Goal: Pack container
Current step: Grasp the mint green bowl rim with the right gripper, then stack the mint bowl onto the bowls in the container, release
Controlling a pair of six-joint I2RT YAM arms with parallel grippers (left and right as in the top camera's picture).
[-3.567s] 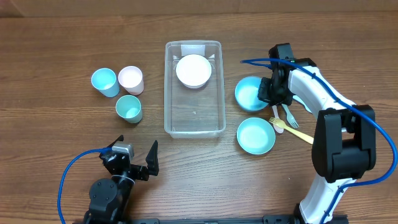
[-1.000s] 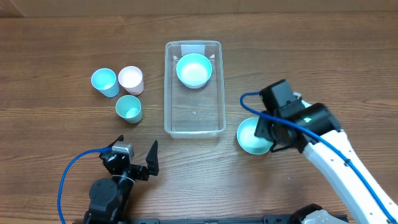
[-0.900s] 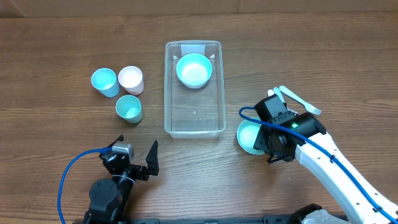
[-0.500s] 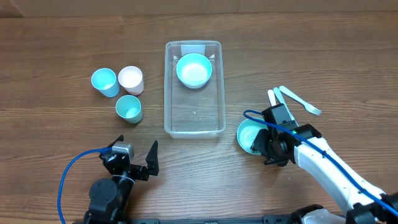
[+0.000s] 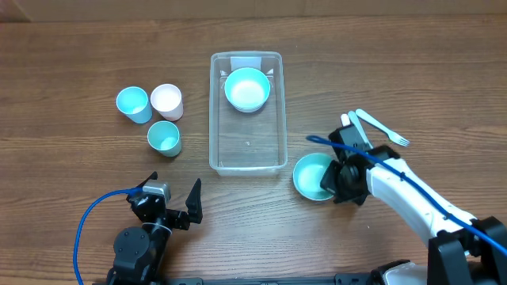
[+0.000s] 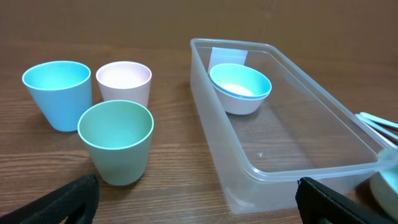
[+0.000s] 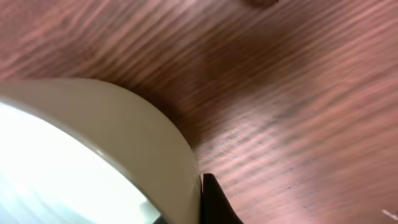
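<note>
Container [image 5: 212,119] at table centre, two stacked bowls in its far end; right gripper [image 5: 337,180] clamped on rim of teal bowl [image 5: 311,176] just beside container's near right corner; left gripper [image 5: 174,186] spread wide, holding nothing.

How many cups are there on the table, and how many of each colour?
Light blue cup: 1
Pale pink cup: 1
Mint green cup: 1
Total: 3 cups
</note>
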